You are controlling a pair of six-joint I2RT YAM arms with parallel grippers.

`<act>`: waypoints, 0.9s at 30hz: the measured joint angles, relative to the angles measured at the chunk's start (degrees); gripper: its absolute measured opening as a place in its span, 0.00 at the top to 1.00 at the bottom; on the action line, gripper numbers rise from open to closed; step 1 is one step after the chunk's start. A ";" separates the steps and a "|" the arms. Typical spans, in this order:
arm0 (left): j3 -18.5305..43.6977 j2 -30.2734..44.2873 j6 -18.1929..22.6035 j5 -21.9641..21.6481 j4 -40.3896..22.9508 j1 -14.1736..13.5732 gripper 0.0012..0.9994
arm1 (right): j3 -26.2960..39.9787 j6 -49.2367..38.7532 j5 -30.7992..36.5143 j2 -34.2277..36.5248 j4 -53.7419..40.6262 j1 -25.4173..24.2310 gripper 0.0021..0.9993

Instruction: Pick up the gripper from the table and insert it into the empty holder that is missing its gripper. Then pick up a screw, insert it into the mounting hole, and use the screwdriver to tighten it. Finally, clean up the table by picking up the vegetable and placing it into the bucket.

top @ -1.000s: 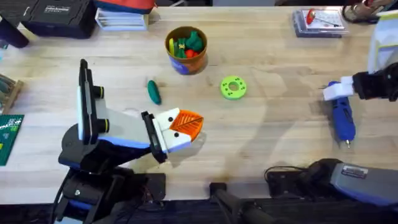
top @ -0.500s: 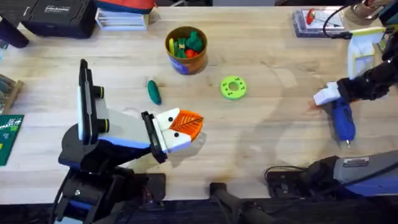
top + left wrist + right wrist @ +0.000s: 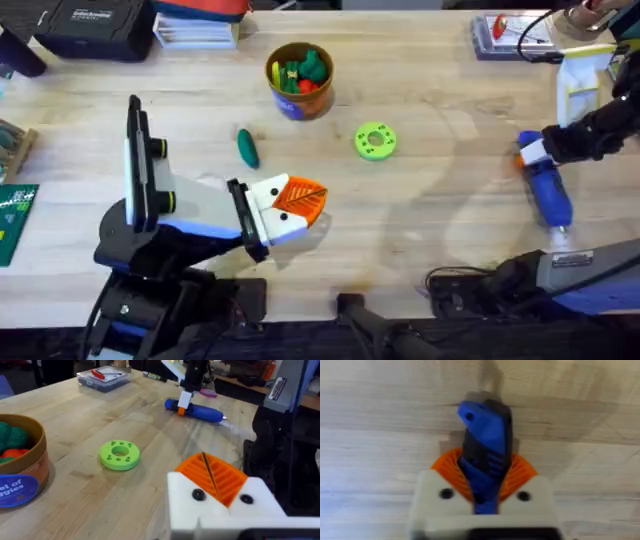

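Right tool now clamps screwdriver beside table edge.

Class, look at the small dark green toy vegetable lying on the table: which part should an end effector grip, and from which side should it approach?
Grip the vegetable across its narrow middle, coming straight down from above. It lies flat on the bare table, elongated and pointing roughly away from the arms, so fingers closing across its short width should probably hold best. The bucket and the lime-green disc stand well apart from it, leaving room.

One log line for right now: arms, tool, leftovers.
right gripper: shut on blue pen-shaped screwdriver | left gripper: shut, idle | dark green toy vegetable: on table, outside bucket
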 joint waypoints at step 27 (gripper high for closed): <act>0.00 0.00 0.00 0.00 0.00 0.00 1.00 | 0.04 17.48 -0.10 -23.32 9.22 7.92 0.98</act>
